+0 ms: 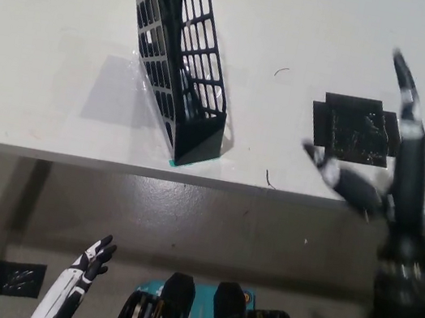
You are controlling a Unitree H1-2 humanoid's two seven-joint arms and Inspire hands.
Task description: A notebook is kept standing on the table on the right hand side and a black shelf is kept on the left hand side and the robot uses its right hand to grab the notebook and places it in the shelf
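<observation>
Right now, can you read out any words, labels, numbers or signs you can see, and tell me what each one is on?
None can be read.
Black shelf: plain mesh, no label showing.
Black tape patch on the table: no writing visible.
Small dark square on the floor: too small and blurred to tell if it is marked.
Right hand and left hand: no markings visible.

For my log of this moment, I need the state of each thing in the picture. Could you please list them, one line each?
black shelf: upright on the table, near its front edge.
right hand: open, holding nothing, blurred, over the table's right part.
left hand: open, resting low, below the table edge.
black tape patch: flat on the table.
notebook: cannot be made out.
</observation>
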